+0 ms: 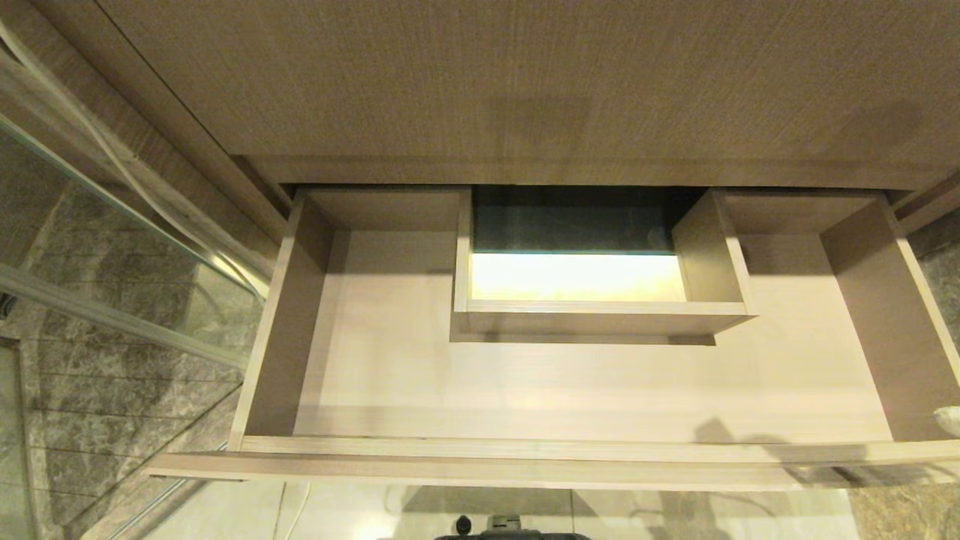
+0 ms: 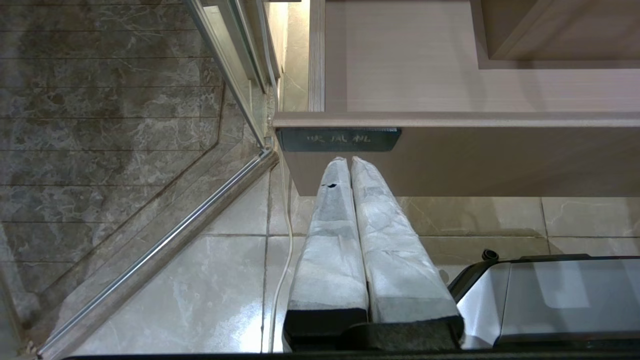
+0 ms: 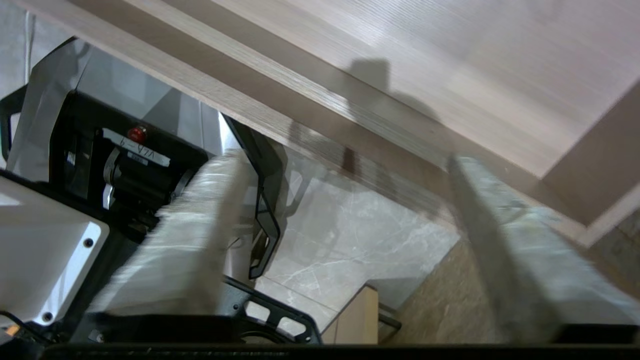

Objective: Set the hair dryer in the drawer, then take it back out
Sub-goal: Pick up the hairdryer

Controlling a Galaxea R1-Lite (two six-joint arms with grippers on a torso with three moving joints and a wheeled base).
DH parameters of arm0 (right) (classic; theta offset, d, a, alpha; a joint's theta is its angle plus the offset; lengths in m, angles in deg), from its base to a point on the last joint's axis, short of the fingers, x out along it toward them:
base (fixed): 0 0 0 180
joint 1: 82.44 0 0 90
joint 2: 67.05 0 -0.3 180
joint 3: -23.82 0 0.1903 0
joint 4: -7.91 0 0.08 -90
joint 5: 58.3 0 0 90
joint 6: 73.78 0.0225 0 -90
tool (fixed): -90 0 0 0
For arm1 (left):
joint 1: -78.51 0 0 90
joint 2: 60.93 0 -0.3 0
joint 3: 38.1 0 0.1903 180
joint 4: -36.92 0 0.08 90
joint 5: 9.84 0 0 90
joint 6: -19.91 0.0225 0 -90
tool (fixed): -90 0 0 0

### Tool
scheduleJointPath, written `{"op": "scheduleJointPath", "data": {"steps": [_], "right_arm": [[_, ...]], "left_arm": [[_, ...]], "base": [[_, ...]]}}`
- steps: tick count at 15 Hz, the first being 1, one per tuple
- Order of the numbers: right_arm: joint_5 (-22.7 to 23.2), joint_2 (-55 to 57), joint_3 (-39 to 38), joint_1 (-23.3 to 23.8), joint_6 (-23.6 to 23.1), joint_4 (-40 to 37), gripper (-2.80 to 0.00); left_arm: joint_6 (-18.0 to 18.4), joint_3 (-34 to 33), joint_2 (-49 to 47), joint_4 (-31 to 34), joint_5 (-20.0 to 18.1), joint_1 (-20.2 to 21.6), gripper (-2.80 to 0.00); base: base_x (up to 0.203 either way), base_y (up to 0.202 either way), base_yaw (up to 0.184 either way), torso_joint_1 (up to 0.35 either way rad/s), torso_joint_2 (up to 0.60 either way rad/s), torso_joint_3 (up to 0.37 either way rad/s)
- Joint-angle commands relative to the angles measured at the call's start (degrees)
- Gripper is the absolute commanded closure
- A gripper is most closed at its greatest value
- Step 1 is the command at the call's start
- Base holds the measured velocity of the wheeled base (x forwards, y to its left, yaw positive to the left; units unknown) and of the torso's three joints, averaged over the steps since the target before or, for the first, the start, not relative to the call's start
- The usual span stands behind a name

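Note:
The drawer [image 1: 570, 450] stands pulled out and I see nothing lying on its floor. Its front panel [image 2: 500, 160] carries a small dark label [image 2: 338, 139]. The hair dryer is out of view in every frame. My right gripper [image 3: 345, 159] is open with nothing between its white-wrapped fingers [image 3: 200, 225]. It hovers over the drawer's front rim [image 3: 280, 82], near the right front corner. My left gripper [image 2: 348, 160] is shut and empty, parked low in front of the drawer, its tips just under the label.
A raised box around the central cutout [image 1: 592, 315] fills the drawer's back middle. A glass door with a metal rail [image 1: 112, 315] stands to the left. A thin white cable [image 2: 285, 260] runs over the tiled floor. My base [image 3: 125, 165] is close below. A pale bit [image 1: 949, 420] shows at the right edge.

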Motion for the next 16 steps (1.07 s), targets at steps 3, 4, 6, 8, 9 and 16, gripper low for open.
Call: {"op": "scheduleJointPath", "data": {"steps": [3,4,6,8,9,16], "right_arm": [[-5.7,-4.6,-1.8,2.2,1.7,0.0,0.0],[-7.3,-5.3,-2.9,2.3,4.2,1.5,0.0],[-8.9,-6.5,-7.3,2.3,9.5,10.0,0.0],[-10.8,-7.9,-13.6,2.2,13.4,20.1,0.0],[-11.4,-8.5,-16.2,2.1,14.1,23.4,0.0],[-13.2,-24.5,-33.2,1.1,21.0,26.7,0.0]], "left_arm": [[0.0,0.0,-0.1,0.0,0.0,0.0,0.0],[0.0,0.0,-0.1,0.0,0.0,0.0,0.0],[0.0,0.0,-0.1,0.0,0.0,0.0,0.0],[0.0,0.0,-0.1,0.0,0.0,-0.1,0.0],[0.0,0.0,-0.1,0.0,0.0,0.0,0.0],[0.0,0.0,-0.1,0.0,0.0,0.0,0.0]], "base": [[0.0,0.0,0.0,0.0,0.0,0.0],[0.0,0.0,0.0,0.0,0.0,0.0],[0.0,0.0,0.0,0.0,0.0,0.0],[0.0,0.0,0.0,0.0,0.0,0.0],[0.0,0.0,0.0,0.0,0.0,0.0],[0.0,0.0,0.0,0.0,0.0,0.0]]}}
